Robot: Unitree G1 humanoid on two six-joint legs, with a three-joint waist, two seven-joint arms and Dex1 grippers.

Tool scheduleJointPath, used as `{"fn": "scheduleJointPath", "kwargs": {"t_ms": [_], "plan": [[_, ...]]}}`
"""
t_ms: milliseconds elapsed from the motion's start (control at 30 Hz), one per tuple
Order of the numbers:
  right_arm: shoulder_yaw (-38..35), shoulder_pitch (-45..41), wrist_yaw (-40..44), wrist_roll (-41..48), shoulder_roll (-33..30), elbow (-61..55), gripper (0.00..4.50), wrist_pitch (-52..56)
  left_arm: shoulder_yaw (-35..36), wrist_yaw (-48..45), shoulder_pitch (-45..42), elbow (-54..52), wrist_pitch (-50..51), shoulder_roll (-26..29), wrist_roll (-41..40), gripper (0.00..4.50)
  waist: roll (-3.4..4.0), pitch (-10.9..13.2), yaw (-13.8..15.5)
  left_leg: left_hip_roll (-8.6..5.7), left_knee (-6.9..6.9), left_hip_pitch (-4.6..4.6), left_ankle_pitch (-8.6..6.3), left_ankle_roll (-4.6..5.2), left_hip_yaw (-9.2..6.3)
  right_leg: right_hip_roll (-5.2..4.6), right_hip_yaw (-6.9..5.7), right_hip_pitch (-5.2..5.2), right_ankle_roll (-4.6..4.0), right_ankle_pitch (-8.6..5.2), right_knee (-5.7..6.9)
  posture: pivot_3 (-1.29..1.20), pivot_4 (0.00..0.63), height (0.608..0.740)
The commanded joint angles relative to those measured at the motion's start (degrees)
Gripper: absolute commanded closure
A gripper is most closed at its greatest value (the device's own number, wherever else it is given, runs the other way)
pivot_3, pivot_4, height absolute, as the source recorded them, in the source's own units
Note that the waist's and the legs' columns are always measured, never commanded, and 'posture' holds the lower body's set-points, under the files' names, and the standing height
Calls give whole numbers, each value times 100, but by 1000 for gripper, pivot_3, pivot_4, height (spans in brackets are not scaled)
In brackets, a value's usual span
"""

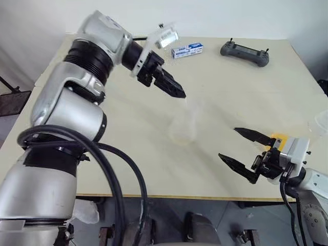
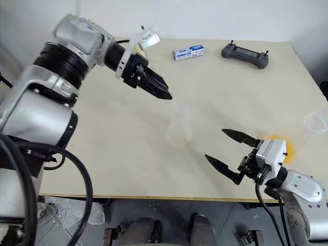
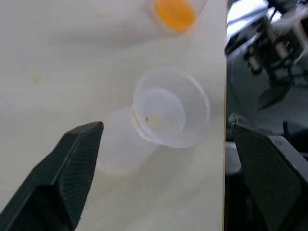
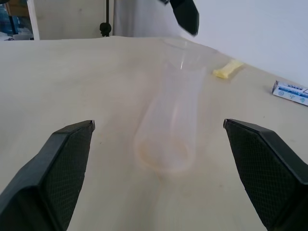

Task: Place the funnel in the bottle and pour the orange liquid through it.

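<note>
The clear bottle (image 1: 184, 127) stands upright at the table's middle. The clear funnel (image 3: 171, 108) sits in its neck, rim upward. My left gripper (image 1: 177, 91) hovers just above and behind the funnel, open, its fingers (image 3: 77, 159) on either side of the funnel and apart from it. Open and holding nothing, my right gripper (image 2: 214, 144) is near the front right edge, pointing at the bottle (image 4: 168, 125). The orange liquid (image 2: 281, 144) lies in the bottom of a clear cup (image 2: 314, 123) just behind the right gripper.
A blue and white box (image 1: 187, 49) and a grey remote controller (image 1: 244, 53) lie at the far side of the table. A small yellow object (image 4: 228, 69) lies beyond the bottle. The table's front edge (image 1: 169, 196) runs close under the right gripper.
</note>
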Motion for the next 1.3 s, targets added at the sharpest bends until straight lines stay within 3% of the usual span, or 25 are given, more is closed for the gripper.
{"fn": "scheduleJointPath", "kwargs": {"t_ms": [33, 267, 400, 467, 667, 800, 1100, 1300], "plan": [[-434, 144, -258, 130, -61, -355, 0, 27, 971, -391, 507, -654, -267, 381, -235, 48, 5, -3, -2, 0, -1, 5, 0, 0, 3, -3, 5, 0, 0, 0, 5, 0, 150, 740], [-749, 600, -789, 99, 30, -746, 0, 274, 3168, 1270, 2804, -2878, -1121, 465, -870, 48, 8, -5, 5, -2, 21, 4, 0, -1, -12, -11, 7, 0, 0, 0, 26, 0, 150, 740], [-853, 813, -1227, 5, 146, -1020, 0, 381, 3800, 1756, 4051, -4105, -1555, 309, -1074, 48, 8, -6, 6, -5, 21, 8, -1, -2, -14, -13, 9, -1, 0, 0, 37, 0, 150, 740], [-985, 923, -1544, -103, 225, -1093, 0, 460, 4154, 1841, 4707, -4563, -2476, 17, -1163, 48, 8, -7, 29, -7, 23, 8, -1, -2, -15, -14, 8, 0, 0, 0, 39, 0, 150, 740], [-1034, 1529, -2297, -859, 548, -1303, 0, 565, 4056, 1725, 5917, -4781, -3927, -349, -857, 48, 9, -11, 42, -16, 24, 16, 0, -1, -12, -19, 8, 9, 0, 0, 37, 0, 150, 740], [-1277, 1851, -2889, -1057, 932, -1523, 0, 709, 3824, 1318, 6368, -4625, -4415, -215, -667, 48, 13, -14, 21, -16, 24, 18, 0, 0, -1, -18, 11, 8, 0, 0, 36, 0, 150, 740], [-1656, 2146, -3798, -1410, 1776, -1597, 0, 639, 3672, 933, 6472, -4350, -4869, -111, -583, 48, 23, -22, 16, -13, 22, 26, 0, 1, 8, -15, 18, 9, 0, 0, 38, 0, 150, 740], [-2048, 1671, -3866, -1299, 1647, -839, 0, 560, 3696, 861, 6423, -4400, -4794, -89, -669, 48, 23, -22, -2, -12, 21, 28, 0, 1, 10, -13, 22, 9, -1, 0, 38, 0, 150, 740]]}}
